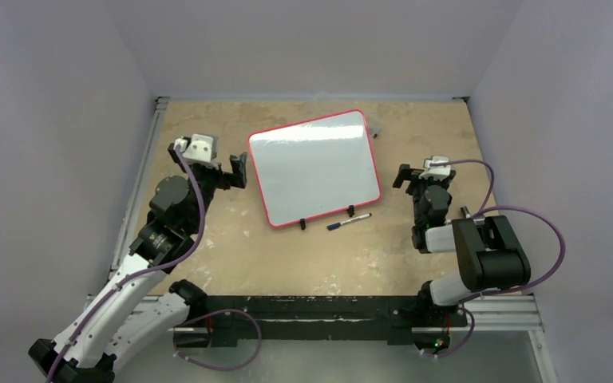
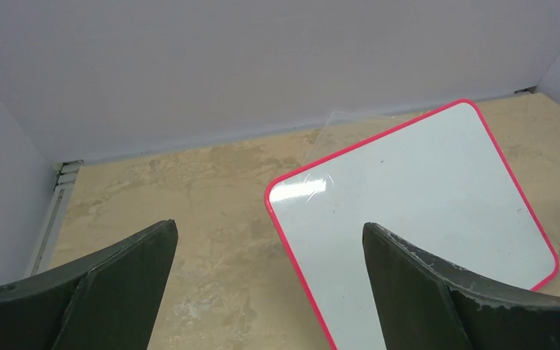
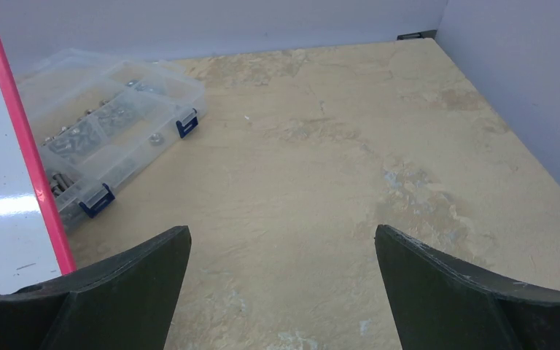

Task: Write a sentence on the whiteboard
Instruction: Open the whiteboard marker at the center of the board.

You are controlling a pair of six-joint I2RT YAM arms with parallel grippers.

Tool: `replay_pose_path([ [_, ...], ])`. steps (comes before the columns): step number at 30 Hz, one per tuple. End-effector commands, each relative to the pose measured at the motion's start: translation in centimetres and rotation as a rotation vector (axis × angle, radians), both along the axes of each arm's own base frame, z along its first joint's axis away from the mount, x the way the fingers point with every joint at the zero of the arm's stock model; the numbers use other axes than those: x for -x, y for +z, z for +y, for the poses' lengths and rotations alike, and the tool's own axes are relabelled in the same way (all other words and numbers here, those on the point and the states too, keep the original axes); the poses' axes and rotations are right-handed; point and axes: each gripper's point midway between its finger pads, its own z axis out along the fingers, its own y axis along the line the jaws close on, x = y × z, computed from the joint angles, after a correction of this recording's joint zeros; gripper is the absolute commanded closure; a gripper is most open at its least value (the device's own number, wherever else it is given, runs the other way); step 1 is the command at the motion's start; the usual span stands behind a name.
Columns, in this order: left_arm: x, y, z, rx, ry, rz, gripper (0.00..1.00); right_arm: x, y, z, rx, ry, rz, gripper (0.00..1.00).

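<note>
On table [image 1: 239, 247]: one whiteboard [image 1: 314, 166], one marker [image 1: 348, 221], one clear parts box

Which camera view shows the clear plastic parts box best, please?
Right wrist view: the clear parts box shows compartments, small hardware and blue latches at the whiteboard's edge. Top external catches only a corner past the board; left wrist, a faint transparent edge.

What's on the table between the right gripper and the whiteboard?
Nothing. In the top view, only bare table lies between the right gripper and the whiteboard. The pen lies by the board's near edge instead.
</note>
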Motion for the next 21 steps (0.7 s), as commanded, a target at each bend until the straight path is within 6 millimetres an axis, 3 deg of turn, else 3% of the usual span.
replay_pose_path([
  [1,0.6,3.2,0.1,0.053,-0.01,-0.073,0.0,-0.7,1.8,-0.1,-0.002,0.0,-0.063,0.01],
  [11,0.9,2.7,0.6,0.041,0.005,-0.051,0.0,-0.8,1.8,0.0,-0.004,0.006,-0.061,0.01],
  [14,1.0,2.7,0.5,0.047,0.0,-0.05,0.0,-0.2,2.7,-1.5,-0.021,-0.099,-0.08,0.01],
  [21,1.0,2.7,0.5,0.047,0.001,-0.047,0.0,-0.8,5.1,-3.6,-0.194,-0.324,0.149,0.01],
])
